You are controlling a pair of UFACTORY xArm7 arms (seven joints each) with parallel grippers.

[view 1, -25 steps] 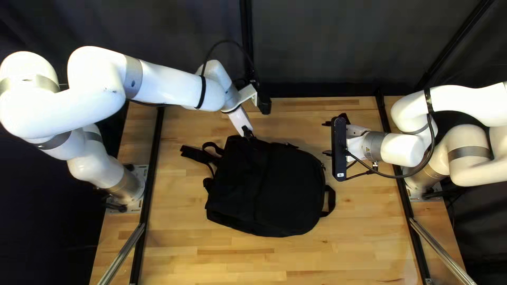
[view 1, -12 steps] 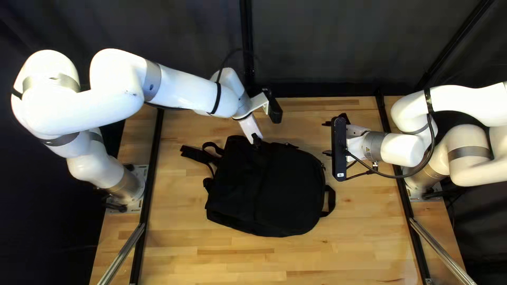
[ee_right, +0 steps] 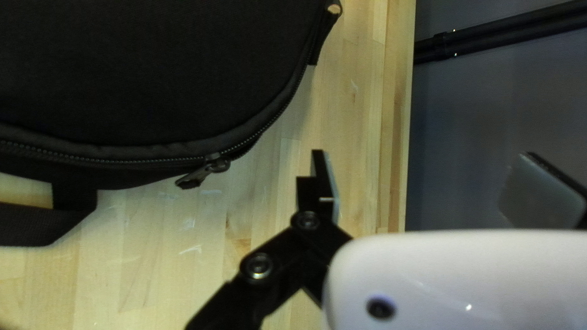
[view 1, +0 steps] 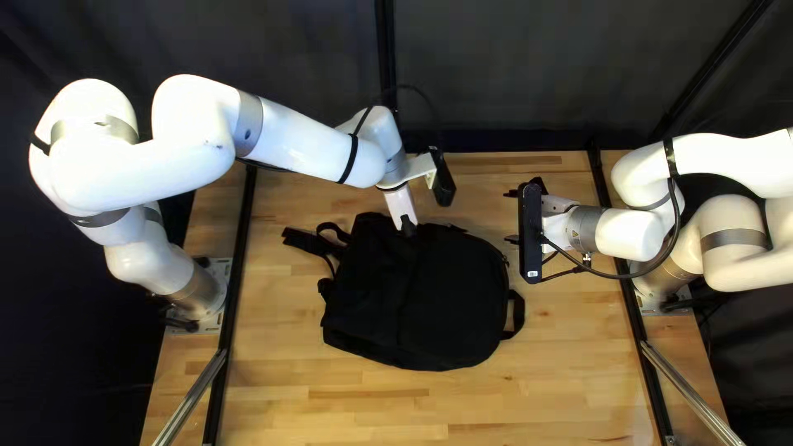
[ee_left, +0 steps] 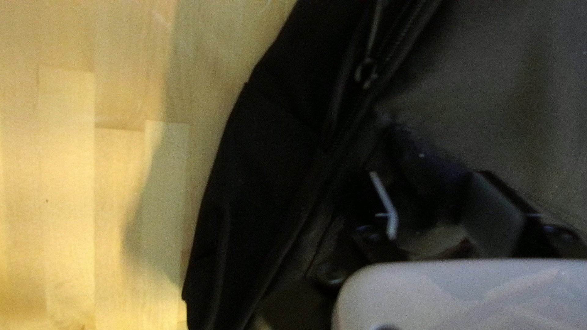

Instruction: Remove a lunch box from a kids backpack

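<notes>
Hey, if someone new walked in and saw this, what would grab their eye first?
Probably the big black backpack, dark against the pale wooden table, roughly mid-table. Next, the bulky white left arm, arching in from the table's left side, its left gripper at the backpack's far part. The open right gripper waits at the backpack's right in the top left view.

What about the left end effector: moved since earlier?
Yes: left end effector shifted right and down the top left view, away from the left black rail.

Left claw (view 1: 408, 227) angles down, fingers parted; right claw (view 1: 510, 217) gapes wide
</notes>
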